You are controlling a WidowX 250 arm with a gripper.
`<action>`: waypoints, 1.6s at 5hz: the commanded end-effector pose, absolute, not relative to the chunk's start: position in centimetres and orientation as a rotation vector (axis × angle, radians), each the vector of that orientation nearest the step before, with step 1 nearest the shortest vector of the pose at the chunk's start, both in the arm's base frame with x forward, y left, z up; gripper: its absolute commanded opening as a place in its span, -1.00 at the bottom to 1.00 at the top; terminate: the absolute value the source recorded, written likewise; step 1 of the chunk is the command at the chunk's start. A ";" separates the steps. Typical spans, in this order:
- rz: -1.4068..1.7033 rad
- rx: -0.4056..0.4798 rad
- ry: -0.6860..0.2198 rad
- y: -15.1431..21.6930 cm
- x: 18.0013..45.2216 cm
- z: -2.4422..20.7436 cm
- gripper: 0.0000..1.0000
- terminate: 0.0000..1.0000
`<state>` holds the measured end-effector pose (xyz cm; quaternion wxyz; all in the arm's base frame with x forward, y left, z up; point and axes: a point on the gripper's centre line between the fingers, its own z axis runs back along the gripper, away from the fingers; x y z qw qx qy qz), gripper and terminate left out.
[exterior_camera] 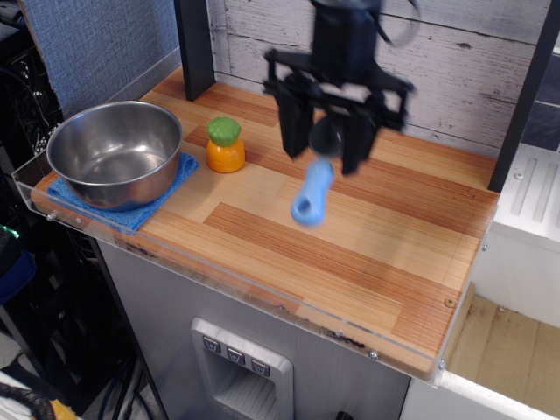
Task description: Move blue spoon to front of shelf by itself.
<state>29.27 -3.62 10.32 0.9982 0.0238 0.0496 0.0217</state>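
My gripper (pixel 328 140) is shut on the blue spoon (pixel 312 192) and holds it in the air above the middle of the shelf (pixel 367 236). The grey bowl of the spoon sits between the fingers. The light-blue handle hangs down and toward the front, its holed end lowest. The spoon and gripper are a little blurred. The shelf is a wooden board of light and reddish strips with a clear acrylic rim along its front edge.
A big steel bowl (pixel 114 150) stands on a blue cloth (pixel 144 203) at the shelf's left end. An orange-and-green toy (pixel 225 145) stands beside it. A dark post (pixel 194 48) rises at the back left, another at the right (pixel 525 96).
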 end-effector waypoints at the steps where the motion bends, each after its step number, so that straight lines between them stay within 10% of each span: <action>1: 0.148 0.108 0.249 -2.1 30.3 5.8 -1.00 -1.00; 4: 0.093 0.064 0.219 -1.0 32.3 3.9 -1.00 -1.00; 5: 0.052 0.052 0.200 -1.1 32.0 5.0 1.00 -1.00; 8: 0.065 0.035 -0.056 3.2 29.4 11.6 1.00 -1.00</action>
